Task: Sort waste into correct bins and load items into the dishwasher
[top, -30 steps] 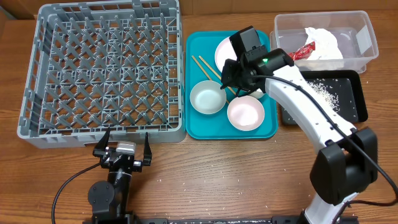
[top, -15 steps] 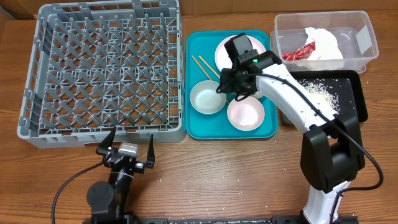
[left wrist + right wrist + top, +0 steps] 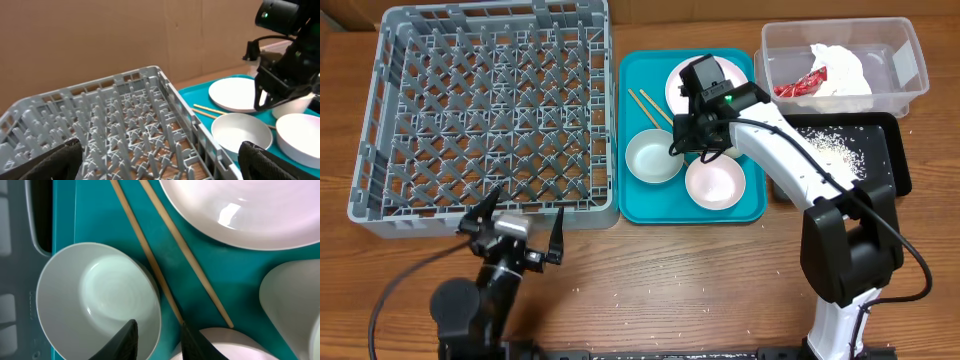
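**Even, diffuse light from above in all three views; sharpness falls off close to the wrist lenses.**
Overhead view: the wooden table (image 3: 720,290) is bright and crisp, with only faint, soft-edged shadows beside the dish rack (image 3: 490,120). Right wrist view: white glare spots sit on the pale pink plate (image 3: 240,210) and the whitish-grey bowl (image 3: 95,300); the right gripper (image 3: 157,332) shows dark, blurred fingers (image 3: 125,342). Left wrist view: the nearest rack pegs are soft, and the left gripper (image 3: 160,160) shows dark, defocused fingers (image 3: 47,162) in the lower corners.

Overhead, my right arm (image 3: 800,165) mostly hid the small white cup (image 3: 295,305). My right wrist view cut off the cup, the pale pink round plate (image 3: 250,210) and the pink bowl (image 3: 235,347).
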